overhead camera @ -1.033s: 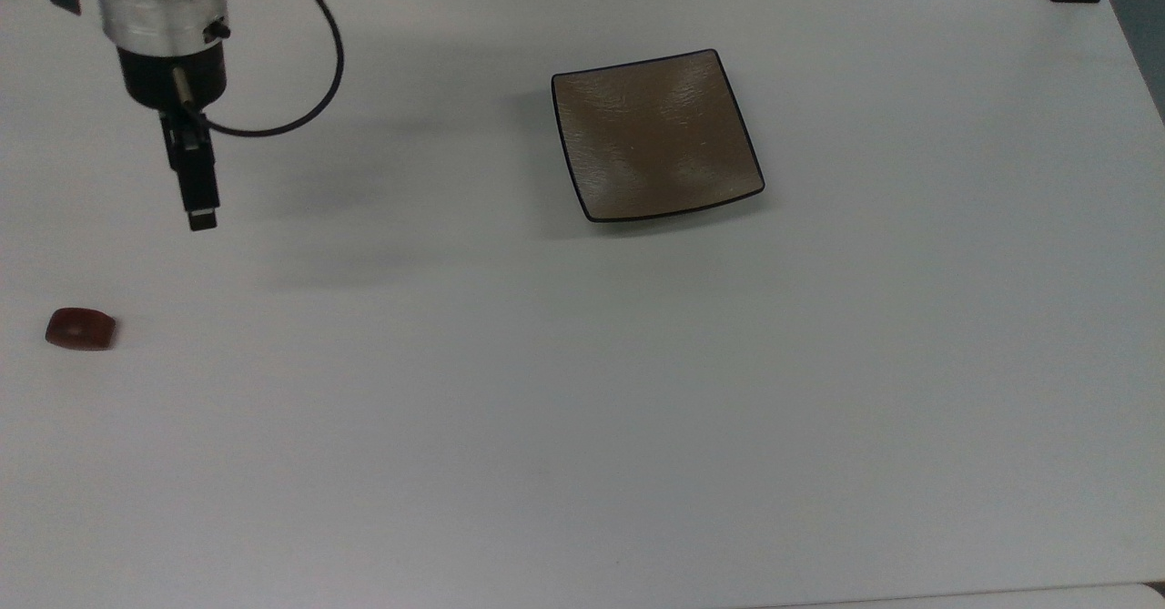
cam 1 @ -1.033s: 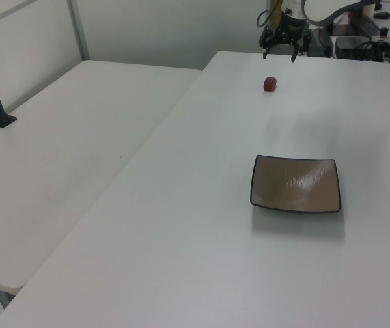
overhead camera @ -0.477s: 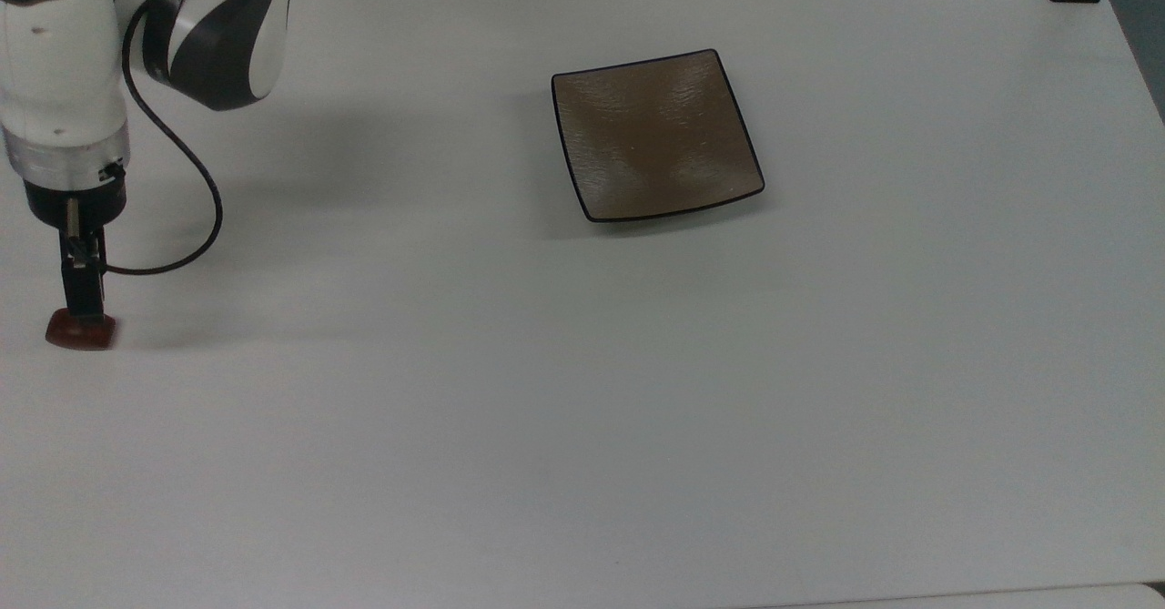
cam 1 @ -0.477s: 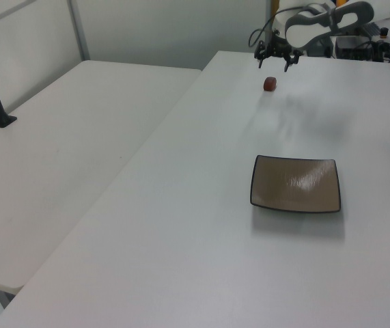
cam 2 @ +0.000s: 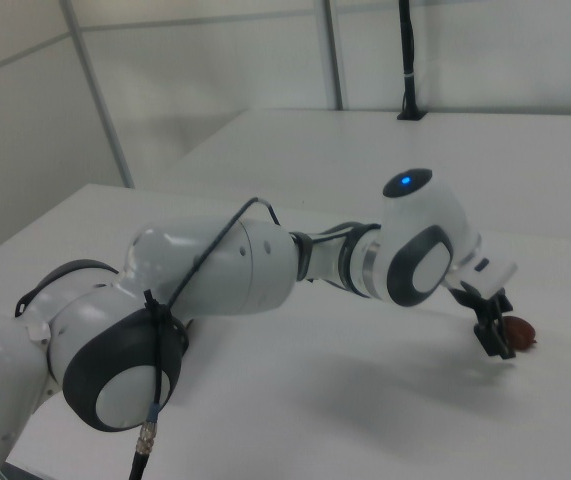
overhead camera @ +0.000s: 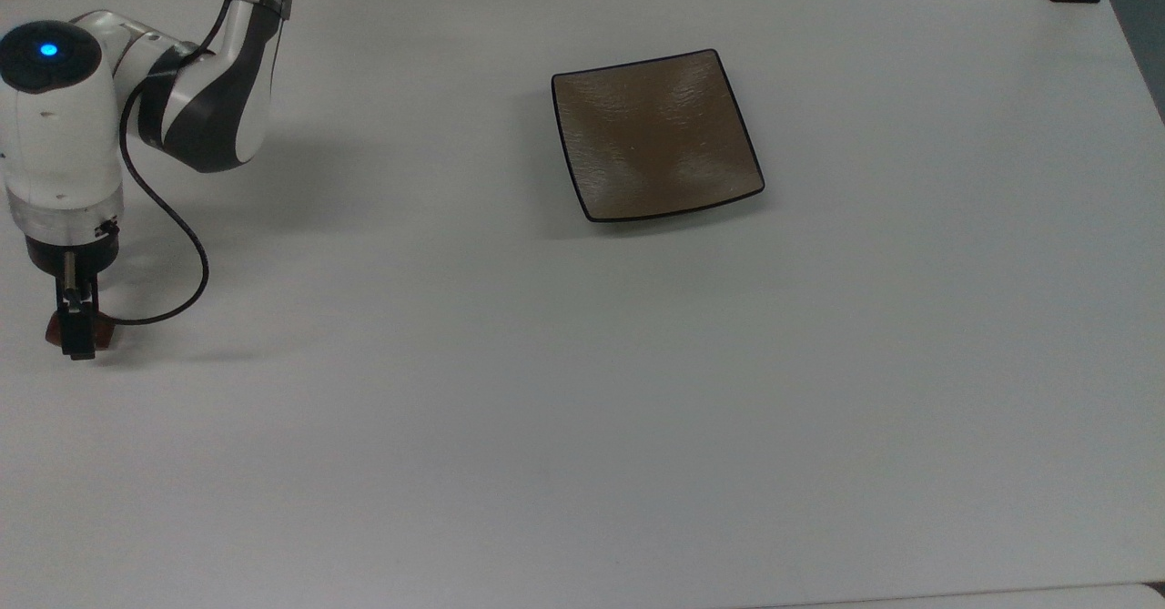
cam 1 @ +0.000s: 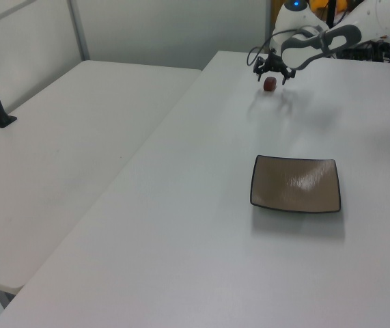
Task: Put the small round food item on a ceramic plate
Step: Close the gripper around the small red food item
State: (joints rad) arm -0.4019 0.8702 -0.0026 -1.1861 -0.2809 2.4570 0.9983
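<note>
One gripper [overhead camera: 78, 336]: my fingers straddle the small round food item [overhead camera: 105, 333], spread.
Ceramic plate [overhead camera: 653, 134]: at two o'clock, well apart in the top view.

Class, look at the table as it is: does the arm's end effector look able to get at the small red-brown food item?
Probably yes. The end effector is already down at the food item, its fingers straddling it in the left view, with nothing in between.
</note>
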